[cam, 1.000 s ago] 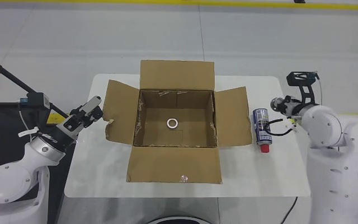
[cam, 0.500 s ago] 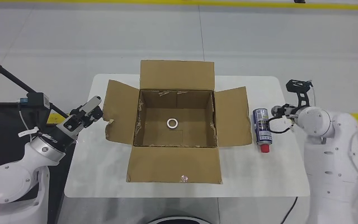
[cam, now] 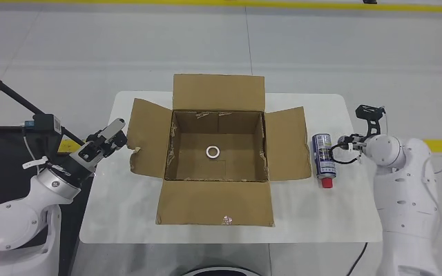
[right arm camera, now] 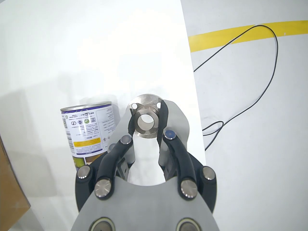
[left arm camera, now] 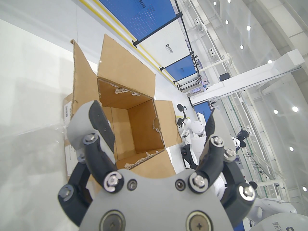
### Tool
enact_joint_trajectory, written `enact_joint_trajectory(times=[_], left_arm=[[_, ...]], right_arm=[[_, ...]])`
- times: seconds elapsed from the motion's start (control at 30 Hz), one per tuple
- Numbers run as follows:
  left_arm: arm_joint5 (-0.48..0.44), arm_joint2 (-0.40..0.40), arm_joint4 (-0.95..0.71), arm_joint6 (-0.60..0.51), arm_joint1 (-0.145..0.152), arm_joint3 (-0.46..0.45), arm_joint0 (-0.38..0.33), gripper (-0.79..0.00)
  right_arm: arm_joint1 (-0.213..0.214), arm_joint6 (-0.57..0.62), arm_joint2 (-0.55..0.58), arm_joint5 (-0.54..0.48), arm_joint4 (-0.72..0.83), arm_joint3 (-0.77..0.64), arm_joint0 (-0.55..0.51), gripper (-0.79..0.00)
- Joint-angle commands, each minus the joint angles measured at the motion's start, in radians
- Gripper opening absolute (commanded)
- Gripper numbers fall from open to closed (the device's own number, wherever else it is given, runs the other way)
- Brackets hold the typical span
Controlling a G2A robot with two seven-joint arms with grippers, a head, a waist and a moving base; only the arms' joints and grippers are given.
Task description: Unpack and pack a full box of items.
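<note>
Metal flange (right arm camera: pixel 145 100) clamped in right claw (right arm camera: pixel 147 121), ring (cam: pixel 213 151) inside box (cam: pixel 217 123)

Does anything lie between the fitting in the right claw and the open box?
Yes. The can lies between the right claw, shut on the fitting, and the near flap of the box.

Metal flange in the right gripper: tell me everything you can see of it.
The metal flange is small and silvery: a round plate with two small holes showing and a raised hub with a central bore facing the wrist camera. The dark pads of the right gripper clamp the hub from both sides. It is over the white table near its edge, beside the spray can but apart from it; whether it touches the table cannot be told.
</note>
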Motion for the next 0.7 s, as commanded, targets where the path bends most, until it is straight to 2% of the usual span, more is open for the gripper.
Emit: enact_joint_trajectory(times=[0.0,0.53,0.67], left_arm=[[0.0,0.0,0.0,0.0,0.0,0.0,0.0,0.0],[0.0,0.0,0.0,0.0,0.0,0.0,0.0,0.0],[0.0,0.0,0.0,0.0,0.0,0.0,0.0,0.0]], right_arm=[[0.001,-0.006,-0.003,-0.003,0.003,0.023,0.006,-0.785],[0.01,-0.021,-0.033,-0.017,0.01,0.117,0.029,-0.785],[0.011,-0.027,-0.041,-0.015,0.018,0.137,0.034,-0.723]])
